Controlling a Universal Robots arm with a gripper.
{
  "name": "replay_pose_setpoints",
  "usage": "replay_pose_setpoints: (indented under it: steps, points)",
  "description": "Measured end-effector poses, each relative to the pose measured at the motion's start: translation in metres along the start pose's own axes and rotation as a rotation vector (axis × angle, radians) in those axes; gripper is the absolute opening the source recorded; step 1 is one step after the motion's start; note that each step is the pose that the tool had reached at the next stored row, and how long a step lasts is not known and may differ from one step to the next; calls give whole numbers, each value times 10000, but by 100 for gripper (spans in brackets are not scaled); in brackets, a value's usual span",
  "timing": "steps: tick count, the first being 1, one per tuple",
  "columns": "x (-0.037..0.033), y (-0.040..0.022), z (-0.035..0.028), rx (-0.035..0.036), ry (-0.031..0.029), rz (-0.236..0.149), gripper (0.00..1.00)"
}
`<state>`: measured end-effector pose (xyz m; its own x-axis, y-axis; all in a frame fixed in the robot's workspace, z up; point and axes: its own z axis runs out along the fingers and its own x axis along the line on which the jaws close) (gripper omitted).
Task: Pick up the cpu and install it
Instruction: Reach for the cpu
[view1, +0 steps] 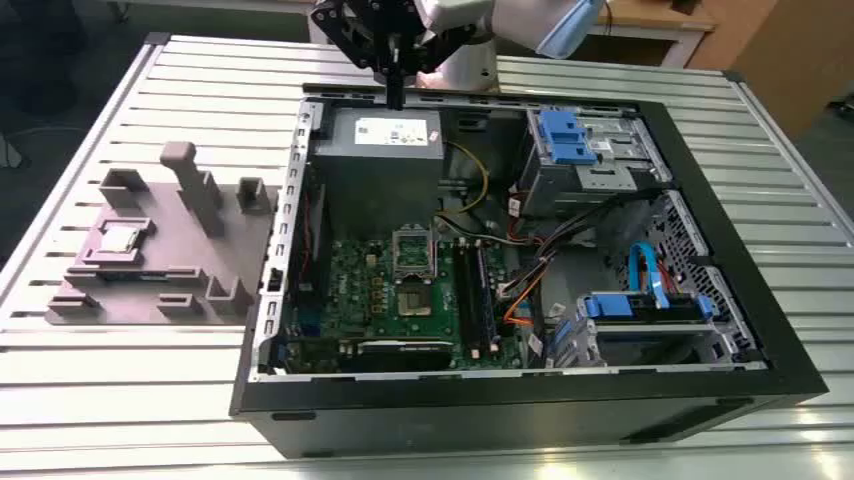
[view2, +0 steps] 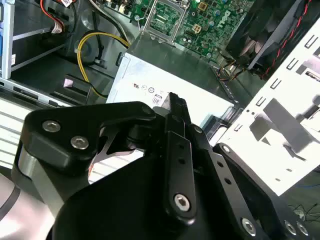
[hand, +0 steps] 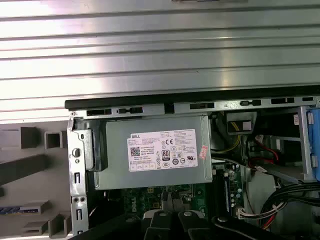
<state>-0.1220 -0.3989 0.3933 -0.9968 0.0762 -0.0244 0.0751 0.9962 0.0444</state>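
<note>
exterior view: cpu (view1: 120, 238) seen lying on grey fixture (view1: 160, 275), well apart from gripper (view1: 396, 95).
second wrist view: gripper (view2: 173, 102) closed, nothing held, over power supply (view2: 170, 70).
first wrist view: power supply (hand: 155, 150) seen beneath gripper (hand: 170, 222).
progress: judged unstarted; pick-up and installation both left.

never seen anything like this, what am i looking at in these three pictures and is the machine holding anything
The black claw at the top of the exterior view is the gripper of a robot arm. It hangs over the grey power-supply box in an open computer case. That picture comes from a camera off the arm. Both wrist views come from cameras riding on the arm, so the gripper's black parts show up close. The case lies on a slatted metal table. At the exterior view's left lies a grey-purple plastic block with the cpu, a small silvery square, resting on it. The gripper is shut and holds nothing.
</note>
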Motion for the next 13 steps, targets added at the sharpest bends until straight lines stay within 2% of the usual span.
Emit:
replay_pose_setpoints:
  steps: [1, 3, 13]
  points:
    - [0, 0, 0, 0, 0, 0, 11]
    - [47, -4, -1, 0, 0, 0, 11]
    - [75, -6, -2, 0, 0, -1, 11]
